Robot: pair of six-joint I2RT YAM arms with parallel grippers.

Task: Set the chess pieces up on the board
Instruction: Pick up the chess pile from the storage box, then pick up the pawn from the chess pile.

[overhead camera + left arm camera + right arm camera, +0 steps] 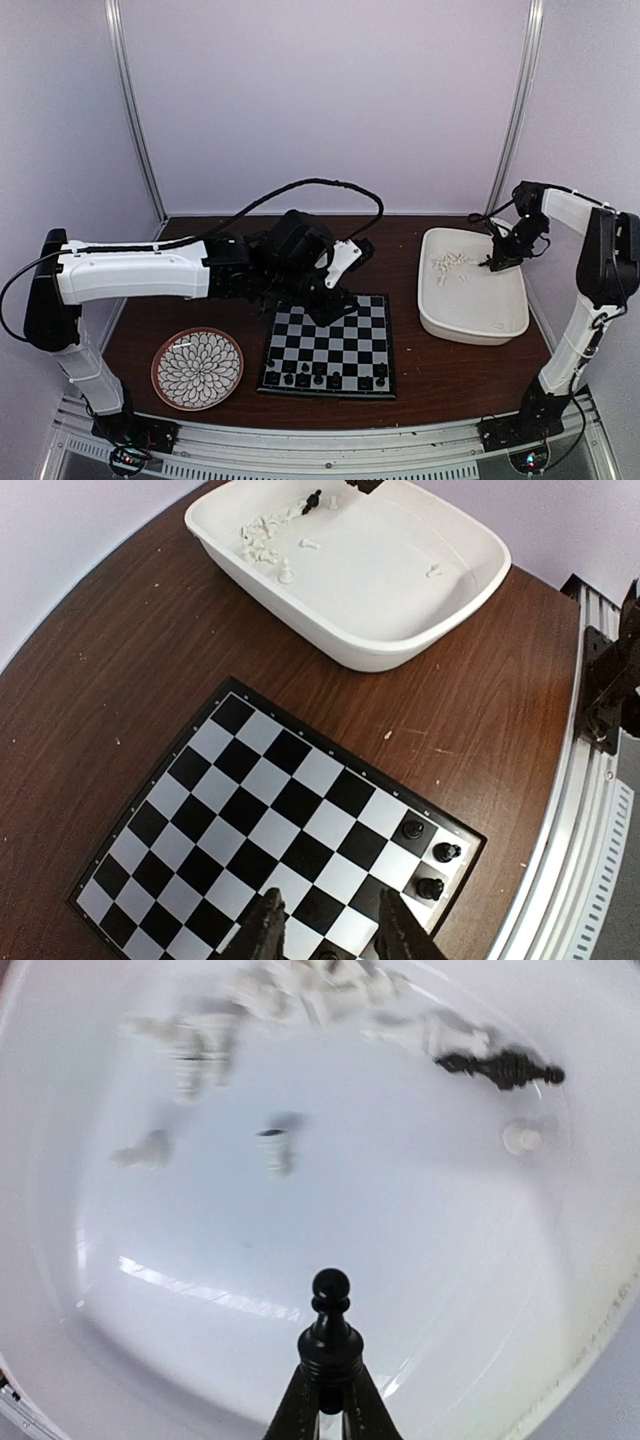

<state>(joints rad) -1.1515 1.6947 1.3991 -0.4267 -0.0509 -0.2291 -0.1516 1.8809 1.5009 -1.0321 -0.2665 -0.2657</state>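
Note:
The board lies at the table's middle, with several black pieces along its near rows. Three of them show at its corner in the left wrist view. My left gripper hangs open and empty over the board, its fingertips wide apart. My right gripper is inside the white tub, shut on a black piece that it holds clear of the tub floor. Several white pieces and one lying black piece remain at the tub's far end.
A round flower-patterned plate sits left of the board, with no pieces on it. The tub stands right of the board. A metal rail runs along the near edge. A black cable arches over the left arm.

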